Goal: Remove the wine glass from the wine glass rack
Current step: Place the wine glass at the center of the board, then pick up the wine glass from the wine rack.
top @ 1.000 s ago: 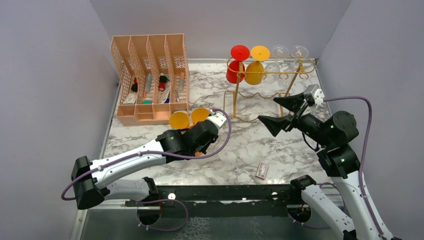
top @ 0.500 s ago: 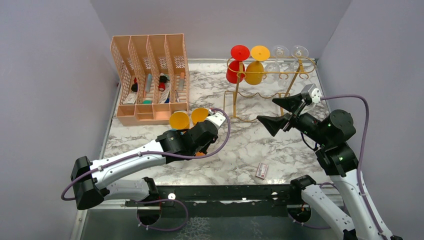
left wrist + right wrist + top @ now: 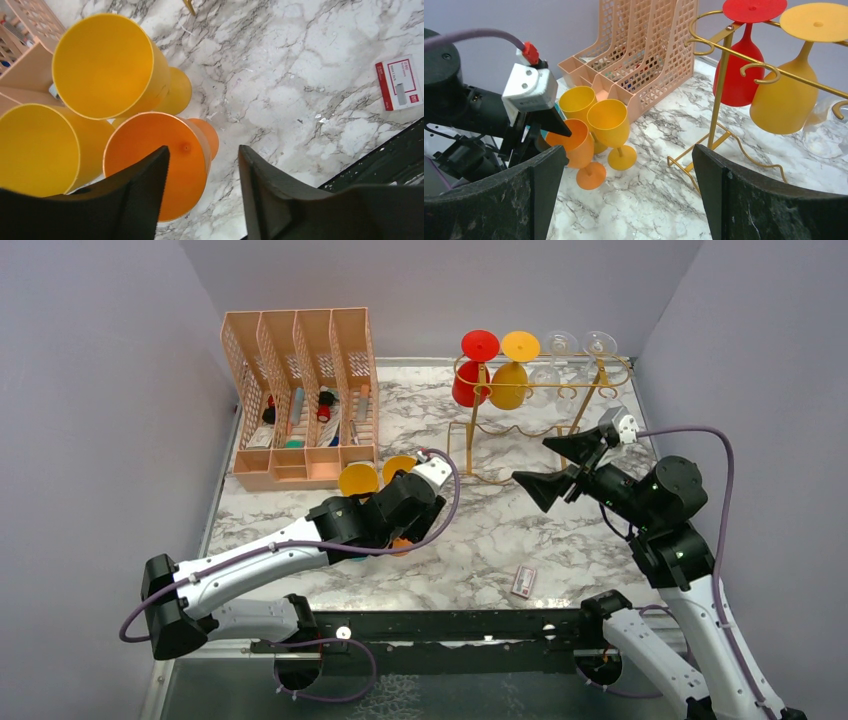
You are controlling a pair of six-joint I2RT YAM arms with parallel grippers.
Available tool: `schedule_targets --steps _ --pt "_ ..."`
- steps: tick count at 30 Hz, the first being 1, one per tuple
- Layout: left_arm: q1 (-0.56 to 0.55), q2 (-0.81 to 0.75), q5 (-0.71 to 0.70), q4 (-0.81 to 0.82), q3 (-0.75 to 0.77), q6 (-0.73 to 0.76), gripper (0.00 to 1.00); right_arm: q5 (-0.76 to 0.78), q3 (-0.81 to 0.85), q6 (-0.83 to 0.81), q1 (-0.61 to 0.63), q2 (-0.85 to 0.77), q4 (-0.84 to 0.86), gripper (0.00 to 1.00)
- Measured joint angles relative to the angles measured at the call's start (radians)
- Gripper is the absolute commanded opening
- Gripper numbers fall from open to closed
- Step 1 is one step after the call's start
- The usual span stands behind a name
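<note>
The gold wine glass rack (image 3: 545,370) stands at the back right. A red wine glass (image 3: 470,380), a yellow one (image 3: 510,385) and clear ones (image 3: 560,345) hang upside down from it. In the right wrist view the red glass (image 3: 739,80) and yellow glass (image 3: 781,102) hang to the upper right. An orange wine glass (image 3: 190,170) stands upright on the marble beside two yellow glasses (image 3: 102,60). My left gripper (image 3: 203,150) is open over it, jaws either side of its near rim, not touching. My right gripper (image 3: 532,460) is open wide in front of the rack, holding nothing.
A peach lattice file organiser (image 3: 300,400) with small items stands at the back left, close behind the standing glasses. A small red and white card (image 3: 523,582) lies near the front edge. A black frame bar (image 3: 450,625) runs along the near edge. Grey walls enclose three sides.
My left gripper's jaws have opened from shut, and the orange glass stands free on the table. The right gripper has barely moved, still open.
</note>
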Motion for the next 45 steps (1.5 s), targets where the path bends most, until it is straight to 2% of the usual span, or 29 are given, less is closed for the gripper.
schedule_targets --steps 7,11,15,19,24,31,34,39,45 --pt "0.000 -0.032 -0.027 -0.011 0.056 0.005 0.87 0.044 0.013 0.044 0.000 0.019 0.002 1.00" --pt "0.009 -0.034 -0.060 -0.008 0.100 0.012 0.99 0.126 0.085 0.075 0.000 0.056 0.014 1.00" --pt "0.063 -0.061 -0.059 0.025 0.120 0.025 0.99 0.242 0.290 0.101 0.000 0.177 -0.045 1.00" --pt "0.192 -0.108 -0.018 0.050 0.121 0.024 0.99 0.339 0.502 0.112 0.000 0.345 -0.117 1.00" --pt "0.368 -0.132 0.069 0.073 0.121 0.017 0.99 0.373 0.605 0.124 0.000 0.496 -0.205 1.00" --pt "0.526 -0.117 0.158 0.064 0.135 -0.006 0.99 0.449 0.757 0.135 -0.003 0.654 -0.311 0.99" --pt "0.562 -0.141 0.155 0.044 0.136 -0.021 0.99 0.446 0.818 0.130 -0.013 0.686 -0.322 0.93" --pt "0.566 -0.207 0.151 0.026 0.125 -0.044 0.99 0.299 0.832 0.151 -0.021 0.706 -0.313 0.72" --pt "0.566 -0.262 0.175 0.018 0.104 -0.061 0.99 0.145 0.818 0.273 -0.019 0.774 -0.276 0.61"
